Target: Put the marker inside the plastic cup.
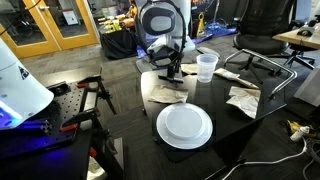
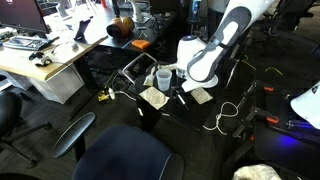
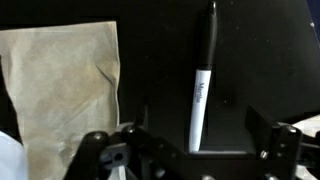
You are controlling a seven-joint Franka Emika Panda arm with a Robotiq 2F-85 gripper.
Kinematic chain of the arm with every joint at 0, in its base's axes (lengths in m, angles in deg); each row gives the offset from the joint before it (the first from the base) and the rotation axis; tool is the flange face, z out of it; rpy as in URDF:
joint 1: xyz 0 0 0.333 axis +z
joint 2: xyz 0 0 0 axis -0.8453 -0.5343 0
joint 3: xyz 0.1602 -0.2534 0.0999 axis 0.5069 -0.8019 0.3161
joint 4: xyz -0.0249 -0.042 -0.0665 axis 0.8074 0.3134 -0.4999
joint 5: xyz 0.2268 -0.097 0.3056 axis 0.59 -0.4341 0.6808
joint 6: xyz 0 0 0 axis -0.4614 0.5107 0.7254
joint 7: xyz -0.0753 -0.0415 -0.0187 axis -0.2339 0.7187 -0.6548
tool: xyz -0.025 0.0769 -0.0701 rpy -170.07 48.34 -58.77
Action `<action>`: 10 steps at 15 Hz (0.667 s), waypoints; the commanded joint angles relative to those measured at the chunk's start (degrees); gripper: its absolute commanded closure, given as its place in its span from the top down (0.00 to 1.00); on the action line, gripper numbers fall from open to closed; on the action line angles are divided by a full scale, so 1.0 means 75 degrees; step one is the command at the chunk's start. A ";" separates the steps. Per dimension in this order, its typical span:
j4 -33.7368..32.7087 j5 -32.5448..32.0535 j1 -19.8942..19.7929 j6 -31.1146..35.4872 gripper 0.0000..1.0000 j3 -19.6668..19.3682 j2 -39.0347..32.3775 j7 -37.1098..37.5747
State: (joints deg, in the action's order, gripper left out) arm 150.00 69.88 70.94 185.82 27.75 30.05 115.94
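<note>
In the wrist view the marker [image 3: 204,85] lies on the black table, with a black upper half and a white printed barrel. My gripper [image 3: 198,128] is open just above it, one finger on each side of the marker's lower end, not closed on it. In an exterior view the gripper [image 1: 172,70] hangs low over the table, left of the translucent plastic cup [image 1: 206,67], which stands upright and apart from it. The cup [image 2: 162,77] and gripper [image 2: 182,90] also show from the opposite side. The marker is hidden by the gripper in the first exterior view but shows below it in the second.
A round white plate [image 1: 184,125] sits near the table's front edge. Crumpled paper napkins [image 1: 243,98] lie by the gripper [image 1: 165,92] [image 3: 65,90] and right of the cup. Office chairs [image 1: 262,35] and desks surround the black table [image 1: 130,110].
</note>
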 commanded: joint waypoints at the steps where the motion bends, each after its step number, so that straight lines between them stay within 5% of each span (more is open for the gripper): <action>1: -0.0266 -0.0004 0.0108 0.0013 0.75 -0.0131 -0.0189 0.0333; 2: -0.0312 -0.0017 0.0119 -0.0008 0.74 -0.0150 -0.0227 0.0371; 10: -0.0483 0.0008 0.0084 -0.0035 0.13 -0.0169 -0.0324 0.0386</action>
State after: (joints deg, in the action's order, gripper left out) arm 147.54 69.88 70.96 185.76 27.08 28.34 116.84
